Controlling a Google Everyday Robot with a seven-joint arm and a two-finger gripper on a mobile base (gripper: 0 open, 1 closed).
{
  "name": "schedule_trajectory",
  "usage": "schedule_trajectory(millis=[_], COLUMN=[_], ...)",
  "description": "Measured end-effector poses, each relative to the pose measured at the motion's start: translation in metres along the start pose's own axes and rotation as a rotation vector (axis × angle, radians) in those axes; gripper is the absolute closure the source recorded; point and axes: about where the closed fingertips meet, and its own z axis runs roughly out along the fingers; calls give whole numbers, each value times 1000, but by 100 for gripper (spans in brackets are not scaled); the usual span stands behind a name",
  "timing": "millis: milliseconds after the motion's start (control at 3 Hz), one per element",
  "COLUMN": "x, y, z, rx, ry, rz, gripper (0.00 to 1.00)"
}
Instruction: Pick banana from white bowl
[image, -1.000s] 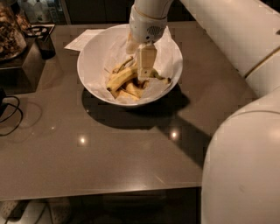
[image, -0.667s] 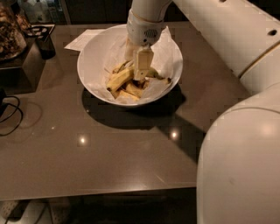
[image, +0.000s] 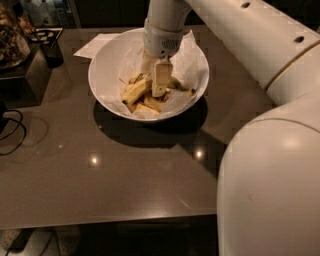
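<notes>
The large white bowl (image: 102, 60), lined with crinkled white paper, stands at the far middle of the dark table. Inside it lie yellow banana pieces. The longest yellow one (image: 135, 91) lies slanted at the bowl's centre-left, with its ends partly hidden, so I cannot tell whether it is the whole banana. My gripper (image: 154, 86) hangs from the white wrist and reaches straight down into the bowl. Its tip is right at the banana pile, touching or just beside the long yellow piece.
A flat white paper sheet (image: 95, 46) lies behind the bowl at the left. A dark cup (image: 51, 50) and a dark tray with clutter (image: 15, 45) stand at the far left. A black cable (image: 12, 130) lies at the left edge. My white arm (image: 270, 165) fills the right side.
The gripper has sunk a little lower into the bowl and shifted slightly left, onto the banana pile. The bowl has not moved.
</notes>
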Motion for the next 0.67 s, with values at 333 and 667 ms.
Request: schedule_trajectory(millis=[333, 667], x=[1, 4], y=[-1, -2], z=[10, 19], rx=[-19, -37], ry=[1, 1], rz=[4, 8], gripper=[38, 39])
